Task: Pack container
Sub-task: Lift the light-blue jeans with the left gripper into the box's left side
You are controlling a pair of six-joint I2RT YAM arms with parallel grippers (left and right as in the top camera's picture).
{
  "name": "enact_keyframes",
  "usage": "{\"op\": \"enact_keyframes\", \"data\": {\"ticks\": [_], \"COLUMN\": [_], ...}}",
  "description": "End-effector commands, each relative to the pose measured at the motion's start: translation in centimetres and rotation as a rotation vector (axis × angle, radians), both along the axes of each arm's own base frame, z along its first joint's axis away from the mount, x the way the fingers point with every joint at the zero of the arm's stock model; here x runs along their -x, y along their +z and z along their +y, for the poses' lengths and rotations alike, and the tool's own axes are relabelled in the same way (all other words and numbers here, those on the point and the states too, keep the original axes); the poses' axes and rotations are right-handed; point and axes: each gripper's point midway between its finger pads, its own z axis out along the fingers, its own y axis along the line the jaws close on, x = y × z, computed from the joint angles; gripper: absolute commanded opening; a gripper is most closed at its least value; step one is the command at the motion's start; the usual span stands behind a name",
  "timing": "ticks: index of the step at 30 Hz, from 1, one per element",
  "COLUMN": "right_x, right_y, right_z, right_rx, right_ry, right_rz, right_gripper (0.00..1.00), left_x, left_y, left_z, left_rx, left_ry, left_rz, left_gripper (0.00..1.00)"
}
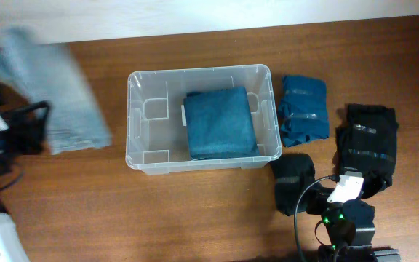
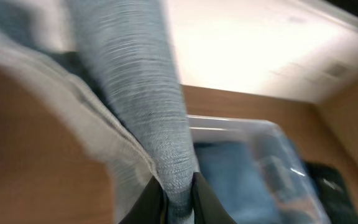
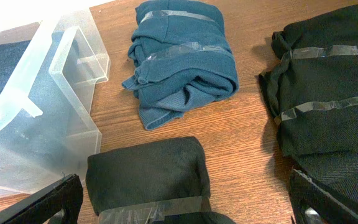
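container (image 1: 133,120): holding one teal fold (image 1: 220,122)
3 o'clock: one teal roll (image 1: 302,109), two black rolls (image 1: 369,142) lying
left gripper (image 2: 178,193): pinching light-blue cloth (image 1: 57,94), maybe jeans
right gripper (image 3: 188,202): hanging wide

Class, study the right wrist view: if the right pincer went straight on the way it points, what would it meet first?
Most likely the rolled black garment, lying just ahead of the open right pincer. The folded teal garment lies beyond it; depth is unclear.
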Motion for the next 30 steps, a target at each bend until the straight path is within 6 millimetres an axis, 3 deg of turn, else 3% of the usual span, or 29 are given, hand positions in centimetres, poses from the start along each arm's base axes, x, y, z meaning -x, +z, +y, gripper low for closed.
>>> {"op": "enact_keyframes", "data": {"ticks": [1, 3, 7, 15, 18, 22, 25, 30], "right_x": [0.0, 0.0, 0.0, 0.0, 0.0, 0.0, 0.0, 0.0], "right_y": [-0.1, -0.1, -0.1, -0.1, -0.1, -0.1, -0.1, -0.1], "right_z": [0.1, 0.1, 0.1, 0.1, 0.1, 0.1, 0.1, 0.1], "right_rx": [0.005, 0.005, 0.005, 0.005, 0.005, 0.005, 0.005, 0.005], "right_ry": [0.006, 0.006, 0.006, 0.006, 0.006, 0.006, 0.006, 0.006], "right_rz": [-0.003, -0.003, -0.003, -0.003, -0.003, -0.003, -0.003, -0.003], "right_gripper": [0.98, 0.99, 0.98, 0.98, 0.98, 0.98, 0.98, 0.98], "left_x": [0.7, 0.8, -0.2, -4.8, -6.5, -7.8, -8.5, -8.4], "left_y": [3.0, 3.0, 1.7, -4.5, -8.1, -11.4, -14.0, -15.7], "left_z": [-7.9, -11.5, -16.8, -22.8, -23.3, -23.5, -22.1, -19.5], "left_rx": [0.019, 0.017, -0.003, 0.014, 0.022, -0.002, -0.039, -0.106], "left_ry": [-0.248, -0.368, -0.544, -0.638, -0.559, -0.441, -0.253, -0.089], "left_rz": [-0.095, -0.106, -0.104, 0.042, 0.178, 0.298, 0.411, 0.486], "left_gripper": [0.01, 0.01, 0.01, 0.00, 0.01, 0.01, 0.01, 0.01]}}
